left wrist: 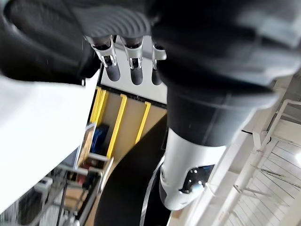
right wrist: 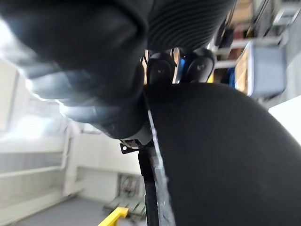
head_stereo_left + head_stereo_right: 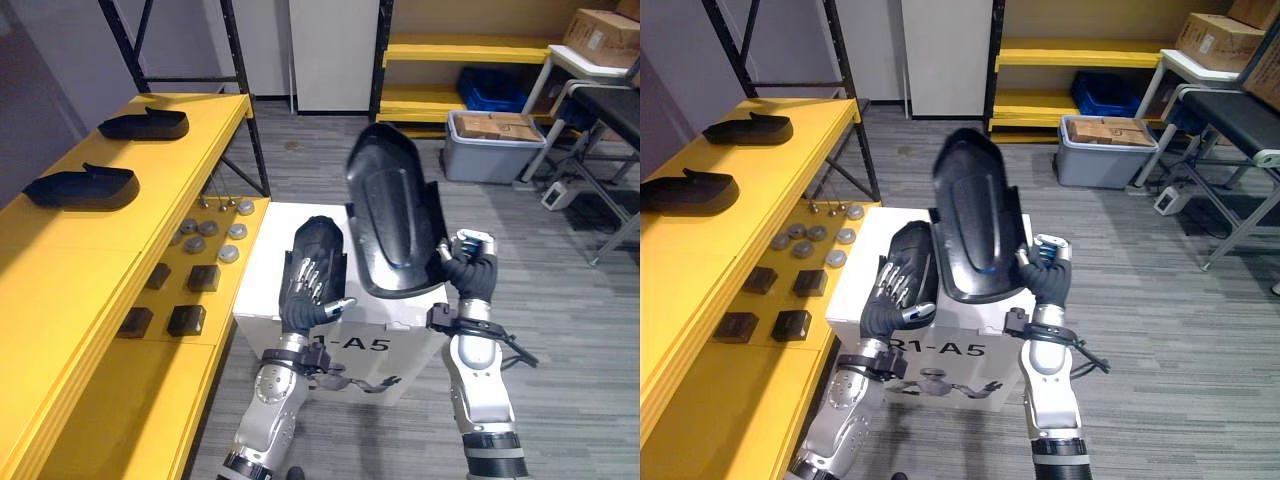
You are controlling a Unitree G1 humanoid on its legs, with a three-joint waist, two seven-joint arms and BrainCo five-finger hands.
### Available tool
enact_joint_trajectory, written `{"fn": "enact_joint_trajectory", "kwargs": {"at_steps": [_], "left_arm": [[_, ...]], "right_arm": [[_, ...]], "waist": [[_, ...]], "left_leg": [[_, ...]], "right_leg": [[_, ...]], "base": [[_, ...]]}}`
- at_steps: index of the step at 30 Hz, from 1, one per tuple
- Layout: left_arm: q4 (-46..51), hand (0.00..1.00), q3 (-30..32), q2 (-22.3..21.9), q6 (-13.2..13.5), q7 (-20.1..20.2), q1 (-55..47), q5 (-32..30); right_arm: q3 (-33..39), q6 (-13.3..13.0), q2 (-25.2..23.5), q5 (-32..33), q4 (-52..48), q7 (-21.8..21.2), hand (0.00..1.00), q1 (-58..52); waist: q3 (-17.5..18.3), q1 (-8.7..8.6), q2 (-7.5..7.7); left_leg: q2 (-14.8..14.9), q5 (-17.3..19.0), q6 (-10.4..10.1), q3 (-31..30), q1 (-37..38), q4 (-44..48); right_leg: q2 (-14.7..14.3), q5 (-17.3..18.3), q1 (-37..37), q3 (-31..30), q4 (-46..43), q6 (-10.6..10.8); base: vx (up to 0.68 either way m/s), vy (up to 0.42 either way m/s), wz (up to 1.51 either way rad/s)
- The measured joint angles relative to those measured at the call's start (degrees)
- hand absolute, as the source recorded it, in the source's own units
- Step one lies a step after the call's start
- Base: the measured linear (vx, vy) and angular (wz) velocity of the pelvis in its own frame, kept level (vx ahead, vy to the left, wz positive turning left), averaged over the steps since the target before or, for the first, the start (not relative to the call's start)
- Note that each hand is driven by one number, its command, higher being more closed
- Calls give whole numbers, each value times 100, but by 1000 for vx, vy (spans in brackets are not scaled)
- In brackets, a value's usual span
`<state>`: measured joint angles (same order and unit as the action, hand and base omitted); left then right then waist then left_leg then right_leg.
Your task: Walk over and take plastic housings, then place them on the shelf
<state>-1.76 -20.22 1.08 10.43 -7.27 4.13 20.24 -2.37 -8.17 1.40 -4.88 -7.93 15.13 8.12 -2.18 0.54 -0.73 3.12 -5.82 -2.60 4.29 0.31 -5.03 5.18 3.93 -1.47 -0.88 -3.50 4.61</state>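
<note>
A large black plastic housing (image 3: pixel 395 215) stands upright above the white box (image 3: pixel 270 270), with my right hand (image 3: pixel 468 270) shut on its lower right edge. In the right wrist view, the housing (image 2: pixel 221 155) spreads wide just past the curled fingers. My left hand (image 3: pixel 315 260) hovers over the box beside the housing's lower left edge, fingers relaxed and open, holding nothing. Two more black housings (image 3: pixel 145 124) (image 3: pixel 82 187) lie on the yellow shelf (image 3: pixel 60 290) at the left.
Small black blocks (image 3: pixel 186 320) and grey discs (image 3: pixel 195 244) lie on the shelf's lower yellow level. A grey bin (image 3: pixel 495 150) with cardboard boxes stands at the back right, near a yellow rack (image 3: pixel 460 48) and a blue crate (image 3: pixel 490 88). Grey floor stretches to the right.
</note>
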Motion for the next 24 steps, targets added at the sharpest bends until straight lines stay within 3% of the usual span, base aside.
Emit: {"fn": "enact_joint_trajectory", "kwargs": {"at_steps": [5,12,18,19,24], "left_arm": [[-193,0,-163,90,-24,-16,162,558],[-447,0,-426,394,-143,4,328,1415],[-676,0,-456,571,-267,45,327,1509],[-684,100,-455,610,-302,53,322,1574],[-849,100,-390,670,-393,174,285,1826]], "right_arm": [[-261,-7,35,-57,0,-61,100,123],[-768,-8,392,-741,30,-222,100,122],[-917,-17,635,-998,305,-364,100,109],[-947,-18,681,-1026,354,-393,100,102],[-1013,-66,782,-1033,464,-528,100,-17]], "waist": [[72,-33,-4],[123,-112,18],[188,-114,47],[189,-111,49],[193,-111,53]], "left_leg": [[2,-14,8,8,2,-17],[70,-31,-2,41,-59,-7],[138,-68,-52,38,-122,1],[163,-77,-66,35,-130,1],[243,-102,-104,21,-132,-17]], "right_leg": [[-2,-5,8,-8,-10,-1],[-35,-50,76,-44,16,-33],[-129,-102,88,-42,57,-104],[-153,-110,95,-40,57,-114],[-224,-131,96,-31,58,-147]], "base": [[0,0,0],[-6,1,-1],[0,0,0],[0,0,0],[0,0,0]]}}
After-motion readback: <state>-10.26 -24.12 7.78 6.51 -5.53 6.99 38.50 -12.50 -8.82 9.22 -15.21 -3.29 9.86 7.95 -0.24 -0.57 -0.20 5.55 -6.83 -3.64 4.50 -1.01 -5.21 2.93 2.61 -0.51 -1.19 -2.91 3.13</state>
